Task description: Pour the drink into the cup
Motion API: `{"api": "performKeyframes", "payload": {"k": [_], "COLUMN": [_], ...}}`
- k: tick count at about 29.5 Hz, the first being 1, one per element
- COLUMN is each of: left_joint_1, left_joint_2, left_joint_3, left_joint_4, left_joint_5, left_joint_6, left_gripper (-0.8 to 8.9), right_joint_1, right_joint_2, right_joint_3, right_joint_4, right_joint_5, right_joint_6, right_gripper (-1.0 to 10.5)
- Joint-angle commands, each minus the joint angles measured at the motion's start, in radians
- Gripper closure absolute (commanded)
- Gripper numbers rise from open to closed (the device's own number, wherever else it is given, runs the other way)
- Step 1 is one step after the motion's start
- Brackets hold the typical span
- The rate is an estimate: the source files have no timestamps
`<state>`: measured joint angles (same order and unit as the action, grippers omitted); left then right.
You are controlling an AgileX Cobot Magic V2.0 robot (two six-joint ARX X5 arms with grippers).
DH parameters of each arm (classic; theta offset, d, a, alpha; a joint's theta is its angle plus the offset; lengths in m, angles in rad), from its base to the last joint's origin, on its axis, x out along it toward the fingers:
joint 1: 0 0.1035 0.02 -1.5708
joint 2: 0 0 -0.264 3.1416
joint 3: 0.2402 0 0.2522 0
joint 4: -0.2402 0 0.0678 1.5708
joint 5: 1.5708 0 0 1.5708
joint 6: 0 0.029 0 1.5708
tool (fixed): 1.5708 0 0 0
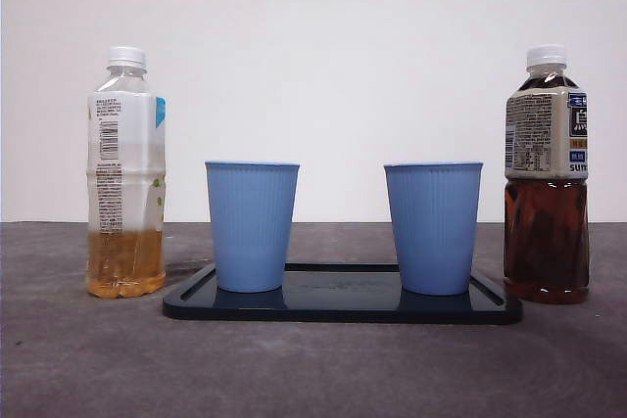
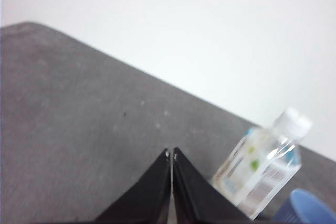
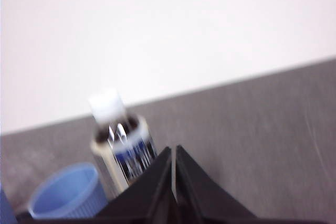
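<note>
On the grey table (image 1: 78, 359) a dark tray (image 1: 343, 308) sits in the middle. Just to the left of the tray stands a pale bottle (image 1: 125, 173), white cap on, amber drink low inside. On the tray's left end is one blue cup (image 1: 252, 225), on its right end another blue cup (image 1: 433, 227), both upright. Just right of the tray stands a dark tea bottle (image 1: 547, 175), capped. The left gripper (image 2: 171, 153) has its jaws pressed together, holding nothing; the right gripper (image 3: 174, 150) is likewise clenched on nothing
</note>
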<state>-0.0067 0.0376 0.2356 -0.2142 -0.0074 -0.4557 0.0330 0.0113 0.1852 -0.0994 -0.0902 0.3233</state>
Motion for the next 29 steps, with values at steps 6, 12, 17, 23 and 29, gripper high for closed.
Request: {"api": "performKeyframes", "payload": {"k": [6,12,17,23,29], "left_joint_1": [0.001,0.0,-0.002,-0.021,-0.044], "left_joint_2": [0.146,0.293,0.407,0.493,0.504], "left_joint_3": [0.216,0.352,0.448,0.522,0.529], "left_joint_4": [-0.099,-0.251,-0.399,-0.53,-0.557], "left_joint_5": [0.051,0.214,0.351,0.474,0.499], "left_joint_6": [0.077,0.204,0.311,0.403,0.422], "left_gripper": [8.06,8.06,8.06,8.06,8.06], "right_joint_1": [0.002,0.002,0.002,0.003,0.011], "right_joint_2": [0.098,0.218,0.334,0.444,0.481], "right_joint_3": [0.187,0.337,0.449,0.529,0.545], "right_joint_4": [-0.079,-0.237,-0.435,-0.641,-0.726], "right_joint_5": [-0.029,-0.133,-0.25,-0.375,-0.391], "right_joint_6": [0.0,-0.063,-0.151,-0.234,-0.276], "right_gripper": [9.4,9.4,9.4,9.4,9.4]}}
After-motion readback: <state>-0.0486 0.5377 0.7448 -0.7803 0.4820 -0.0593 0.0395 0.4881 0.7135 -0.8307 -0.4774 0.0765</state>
